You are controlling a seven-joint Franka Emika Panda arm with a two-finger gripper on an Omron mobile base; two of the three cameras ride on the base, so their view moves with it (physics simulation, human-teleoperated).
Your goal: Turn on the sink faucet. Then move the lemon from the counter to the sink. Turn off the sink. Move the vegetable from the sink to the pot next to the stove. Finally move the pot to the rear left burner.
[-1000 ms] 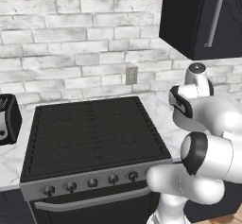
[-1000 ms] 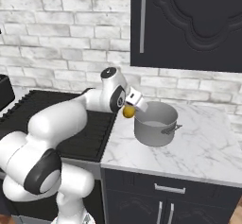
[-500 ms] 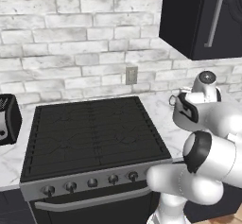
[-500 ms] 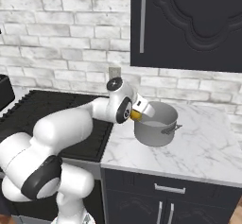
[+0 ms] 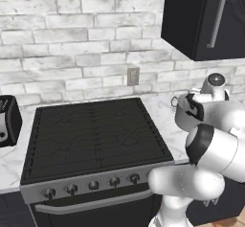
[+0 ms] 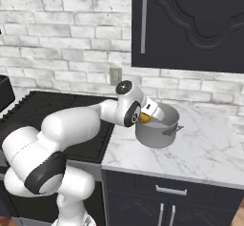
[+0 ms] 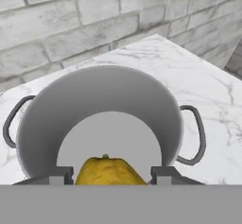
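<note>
My gripper (image 6: 145, 117) is shut on the yellow lemon (image 6: 144, 118), the vegetable, and holds it at the near rim of the steel pot (image 6: 159, 130). In the hand view the lemon (image 7: 109, 172) sits between my two fingertips (image 7: 59, 175), right over the pot's (image 7: 99, 106) open mouth, which has nothing inside. The pot stands on the white marble counter (image 6: 209, 146) just right of the black stove (image 6: 52, 107). From the left base view my arm covers most of the pot (image 5: 182, 114); the stove (image 5: 95, 135) is bare. The sink and its faucet are out of view.
A dark toaster (image 5: 6, 121) stands left of the stove. A wall outlet (image 5: 133, 76) sits on the brick wall behind. Black upper cabinets (image 6: 190, 25) hang above the counter. Bare marble stretches to the right of the pot.
The arm has swung right with the lemon, from beside the pot's left side to over its rim. The pot has not moved.
</note>
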